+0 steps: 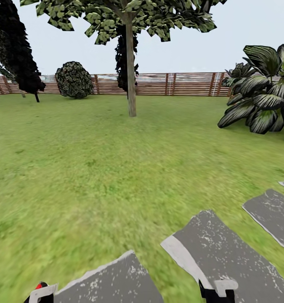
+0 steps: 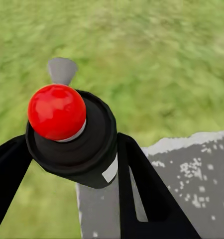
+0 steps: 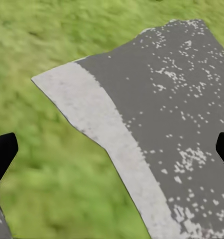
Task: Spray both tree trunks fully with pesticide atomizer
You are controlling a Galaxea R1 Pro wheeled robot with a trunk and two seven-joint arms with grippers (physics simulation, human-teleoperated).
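My left gripper (image 2: 74, 152) is shut on the pesticide atomizer (image 2: 59, 112), a near-black bottle with a round red top and a white label, held over grass beside a stepping stone. In the head view the left gripper (image 1: 40, 293) sits at the bottom left corner with the red top peeking above it. One tree (image 1: 129, 12) stands far ahead across the lawn, its pale straight trunk (image 1: 131, 84) bare, with no white speckles that I can make out. My right gripper (image 3: 113, 152) is open and holds nothing, hovering over a grey stepping stone (image 3: 171, 114); it also appears low in the head view (image 1: 217, 290).
Flat grey stepping stones (image 1: 226, 252) lie close in front and to the right. A brown slat fence (image 1: 175, 84) closes the far side. Near-black trees (image 1: 15, 46) and a round bush (image 1: 74, 80) stand far left; a big broad-leaved shrub (image 1: 264, 92) stands at the right. Open grass (image 1: 95, 160) lies between.
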